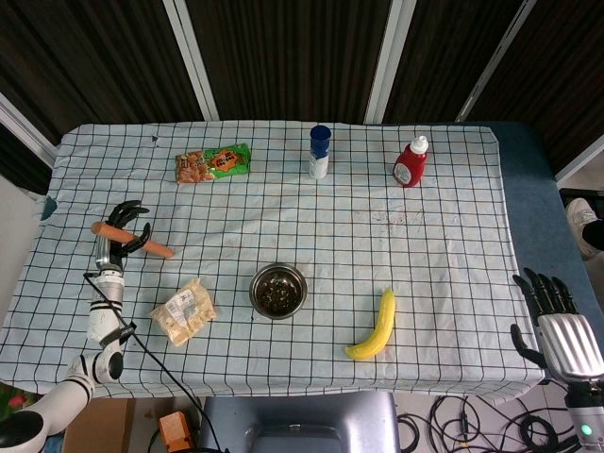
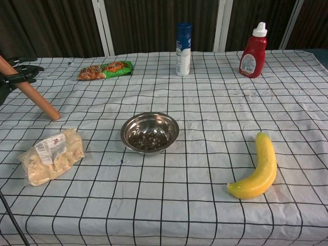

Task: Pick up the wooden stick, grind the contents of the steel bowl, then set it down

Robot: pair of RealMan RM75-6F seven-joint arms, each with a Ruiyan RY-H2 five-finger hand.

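Note:
My left hand [image 1: 115, 234] holds the wooden stick [image 1: 134, 241] near the table's left edge, with the fingers [image 2: 20, 72] looped loosely round its upper part. The stick [image 2: 32, 92] leans well over. Its lower tip touches the cloth and its upper end runs out of the chest view. The steel bowl [image 1: 278, 290] with dark bits inside [image 2: 149, 133] stands at mid-table, well to the right of the stick. My right hand [image 1: 559, 319] hangs open off the table's front right corner, holding nothing.
A packet of pale snacks [image 1: 184, 310] lies between stick and bowl. A banana [image 1: 375, 326] lies right of the bowl. Along the far side are a green snack bag [image 1: 212, 162], a blue-capped bottle [image 1: 320, 151] and a red ketchup bottle [image 1: 410, 161].

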